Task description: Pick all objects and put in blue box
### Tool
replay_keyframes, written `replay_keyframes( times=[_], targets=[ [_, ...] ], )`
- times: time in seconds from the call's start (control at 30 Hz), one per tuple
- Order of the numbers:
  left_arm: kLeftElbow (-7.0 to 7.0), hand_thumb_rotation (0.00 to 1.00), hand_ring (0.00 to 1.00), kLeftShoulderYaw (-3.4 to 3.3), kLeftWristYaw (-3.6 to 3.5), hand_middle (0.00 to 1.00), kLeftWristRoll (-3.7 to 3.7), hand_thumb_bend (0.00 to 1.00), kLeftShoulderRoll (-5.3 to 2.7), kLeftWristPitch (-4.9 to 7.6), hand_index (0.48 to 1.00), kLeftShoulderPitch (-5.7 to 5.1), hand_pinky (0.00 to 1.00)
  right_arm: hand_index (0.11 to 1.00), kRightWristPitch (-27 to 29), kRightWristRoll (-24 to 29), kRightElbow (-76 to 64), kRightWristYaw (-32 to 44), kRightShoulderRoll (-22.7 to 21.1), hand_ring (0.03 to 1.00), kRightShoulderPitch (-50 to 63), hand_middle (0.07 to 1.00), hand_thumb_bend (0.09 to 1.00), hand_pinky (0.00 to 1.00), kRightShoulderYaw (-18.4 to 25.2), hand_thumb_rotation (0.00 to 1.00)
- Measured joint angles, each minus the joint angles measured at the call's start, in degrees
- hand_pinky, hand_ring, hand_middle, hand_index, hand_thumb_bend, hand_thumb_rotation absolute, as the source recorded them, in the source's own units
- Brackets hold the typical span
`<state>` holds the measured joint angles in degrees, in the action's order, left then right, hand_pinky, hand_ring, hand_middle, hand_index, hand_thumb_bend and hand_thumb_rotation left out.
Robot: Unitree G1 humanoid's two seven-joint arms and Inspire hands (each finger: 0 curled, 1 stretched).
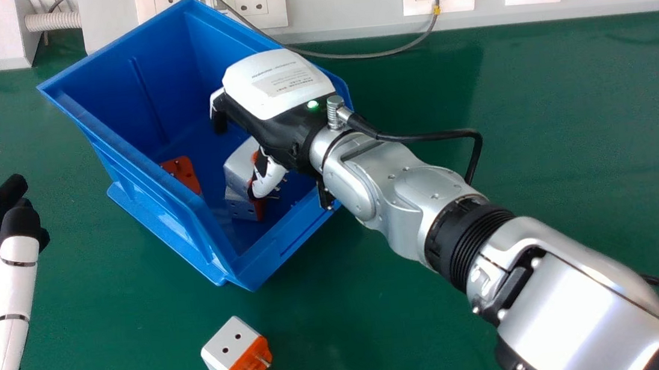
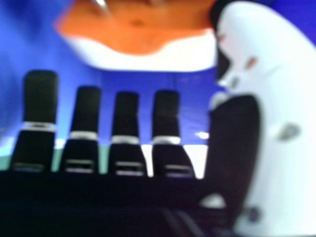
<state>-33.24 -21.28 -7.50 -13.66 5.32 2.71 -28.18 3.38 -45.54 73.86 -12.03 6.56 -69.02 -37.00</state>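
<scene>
The right robot hand (image 1: pixel 277 84) is inside the blue box (image 1: pixel 116 103), fingers straight and partly open, with no visible grip. Under its thumb, toward the box's five o'clock, sit white-and-orange plugs (image 1: pixel 241 208); an orange piece (image 1: pixel 182 172) lies toward seven. Another plug (image 1: pixel 230 347) rests on the desk (image 1: pixel 380 337) at the box's six o'clock. The left robot hand (image 1: pixel 13 294), fingers extended, is at eight.

Bright glare on silver forearm (image 1: pixel 571 313)
</scene>
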Motion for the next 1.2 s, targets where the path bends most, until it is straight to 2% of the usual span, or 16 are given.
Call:
replay_keyframes(
  times=[0.1,0.37,0.5,0.7,0.83,0.9,0.93,1.0,1.03,1.13,1.17,1.2],
  targets=[
    [0.28,0.74,0.95,-0.01,0.0,0.93,-0.01,0.52,-0.01,0.38,0.972,-0.05,0.91,0.722,-0.4,0.0,0.0,-0.3,0.0,0.762,0.0,0.789,0.427,0.45,-0.5,0.0],
    [0.53,0.74,0.95,-0.01,0.01,0.93,0.0,0.52,-0.02,0.46,0.972,-0.04,0.91,0.733,-0.4,0.0,0.0,-1.0,0.0,0.767,0.0,0.794,0.426,0.45,-0.9,0.0],
    [1.08,0.74,0.95,-0.01,0.01,0.94,0.0,0.52,-0.04,0.57,0.975,0.04,0.92,0.739,-0.4,0.0,0.0,-1.1,-0.1,0.768,0.0,0.798,0.425,0.45,-1.0,0.0],
    [1.62,0.74,0.95,-0.01,0.01,0.94,-0.01,0.53,-0.04,1.56,0.976,0.23,0.92,0.74,-0.4,0.0,0.0,-1.1,-0.3,0.766,0.0,0.799,0.424,0.45,-1.0,0.0],
    [1.64,0.74,0.95,-0.01,0.01,0.94,0.0,0.53,-0.05,1.66,0.977,0.29,0.92,0.746,-0.4,0.1,0.0,-1.1,-0.4,0.771,0.0,0.806,0.426,0.45,-1.0,0.0],
    [1.64,0.74,0.95,0.01,0.03,0.94,0.0,0.53,-0.12,1.71,0.977,0.25,0.92,0.752,-0.4,0.2,-0.1,-1.1,-0.6,0.778,0.0,0.812,0.46,0.49,-0.8,0.0],
    [1.64,0.74,0.95,0.02,0.03,0.94,0.0,0.54,-0.17,1.72,0.977,0.25,0.92,0.756,-0.4,0.3,-0.3,-1.1,-0.7,0.784,0.0,0.818,0.523,0.52,-0.8,0.0],
    [1.69,0.74,0.95,0.06,0.02,0.94,0.01,0.54,-0.25,1.81,0.977,0.26,0.92,0.756,-0.4,0.3,-0.8,-1.1,-0.8,0.784,0.1,0.818,0.523,0.52,-0.8,0.0],
    [1.84,0.74,0.95,0.07,0.02,0.94,0.01,0.54,-0.26,1.97,0.976,0.28,0.92,0.763,-0.4,0.3,-1.4,-1.1,-1.0,0.791,0.2,0.824,0.581,0.55,-0.8,0.0],
    [2.42,0.74,0.95,0.08,0.13,0.93,0.18,0.54,-0.28,2.15,0.971,0.34,0.92,0.772,-0.2,0.4,-3.4,-1.3,-1.8,0.799,0.5,0.833,0.629,0.58,-0.6,0.01],
    [2.55,0.74,0.95,0.08,0.26,0.93,0.36,0.54,-0.29,2.14,0.971,0.37,0.92,0.772,0.0,0.5,-4.3,-1.4,-2.2,0.799,0.8,0.833,0.629,0.58,-0.2,0.01],
    [2.62,0.74,0.95,0.13,0.6,0.93,1.1,0.54,-0.29,2.14,0.963,0.41,0.91,0.781,0.3,0.8,-5.2,-1.7,-2.5,0.807,1.2,0.841,0.668,0.6,0.4,0.02]
  ],
)
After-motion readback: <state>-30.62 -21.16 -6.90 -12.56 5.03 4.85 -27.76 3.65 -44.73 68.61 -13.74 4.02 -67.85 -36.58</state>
